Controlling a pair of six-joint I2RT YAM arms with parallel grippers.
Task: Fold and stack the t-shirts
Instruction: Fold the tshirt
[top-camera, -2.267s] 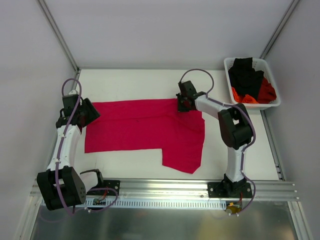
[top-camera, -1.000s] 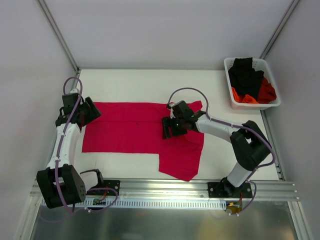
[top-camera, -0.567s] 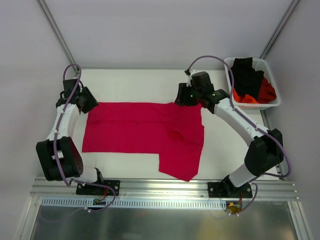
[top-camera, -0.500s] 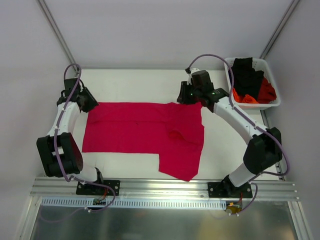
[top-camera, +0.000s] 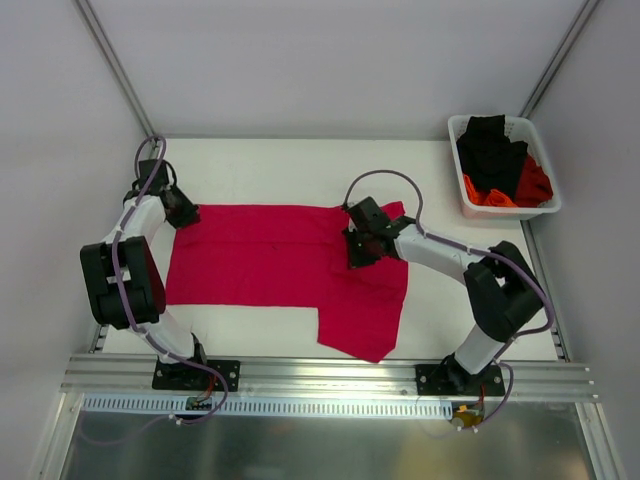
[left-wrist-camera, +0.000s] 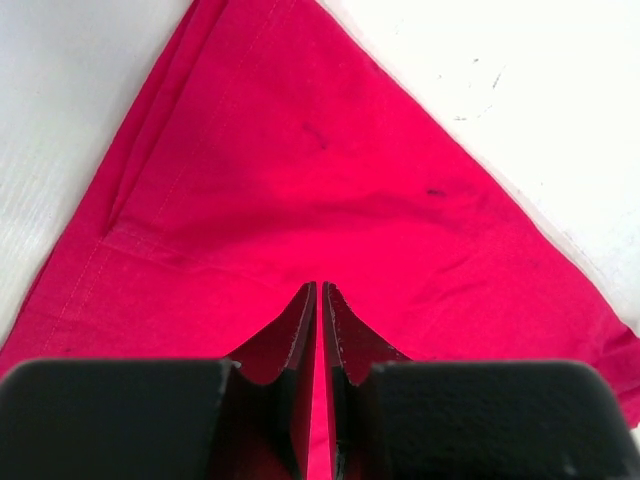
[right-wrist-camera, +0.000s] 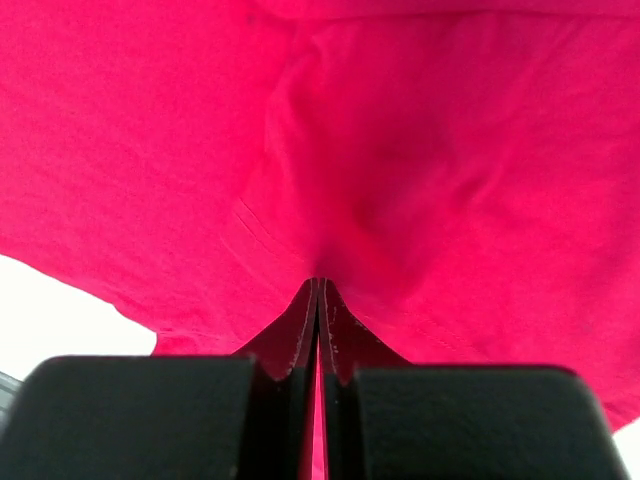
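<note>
A crimson-pink cloth t-shirt (top-camera: 260, 260) lies spread flat on the white table (top-camera: 300, 165), its long body running left to right and one section reaching toward the near edge. The left gripper (top-camera: 183, 214) sits at the shirt's far left corner, its black fingers (left-wrist-camera: 300, 330) almost together above the cloth with nothing between them. The right gripper (top-camera: 356, 250) is over the shirt's right part, its fingers (right-wrist-camera: 298, 330) shut and empty above the fabric. At the far right corner, well apart, a white plastic basket (top-camera: 505, 212) holds a black t-shirt (top-camera: 490, 150) and an orange-red t-shirt (top-camera: 535, 185).
</note>
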